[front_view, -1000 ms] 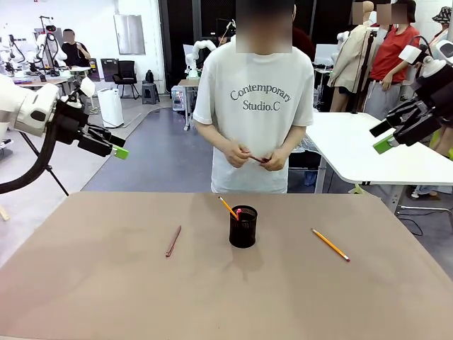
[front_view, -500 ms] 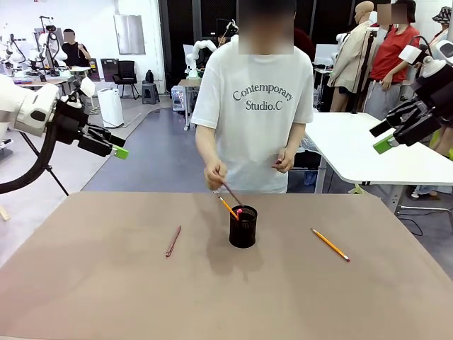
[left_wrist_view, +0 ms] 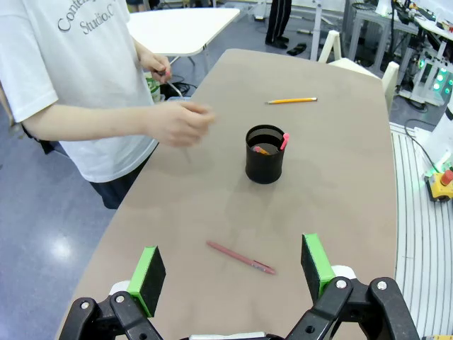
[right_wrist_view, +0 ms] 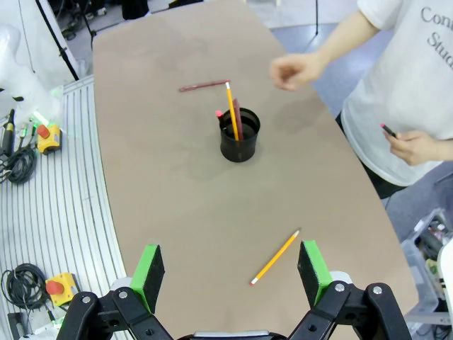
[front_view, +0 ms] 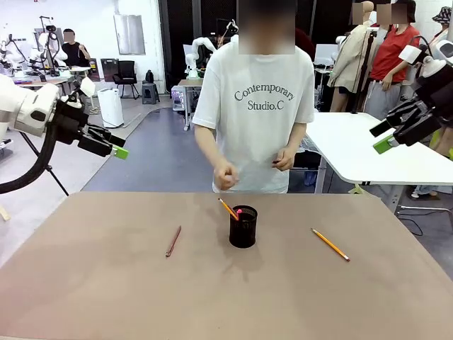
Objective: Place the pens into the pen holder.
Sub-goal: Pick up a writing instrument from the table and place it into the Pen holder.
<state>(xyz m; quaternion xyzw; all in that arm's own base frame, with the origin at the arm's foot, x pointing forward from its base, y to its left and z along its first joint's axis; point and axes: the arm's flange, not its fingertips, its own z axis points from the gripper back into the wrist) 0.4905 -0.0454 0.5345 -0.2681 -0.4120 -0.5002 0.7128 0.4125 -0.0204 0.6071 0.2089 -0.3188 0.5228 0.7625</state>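
Pens not in yet: red-brown pen (front_view: 173, 241) lies left of the holder (front_view: 243, 228), running near-to-far, closer to the left claw (front_view: 115, 144). Yellow pencil (front_view: 330, 244) lies diagonal on the right claw's (front_view: 382, 137) side. Both claws hang wide open and empty, well above the tabletop (front_view: 106, 297).

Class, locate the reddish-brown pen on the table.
In the front view the reddish-brown pen lies flat on the table, left of the pen holder and apart from it.
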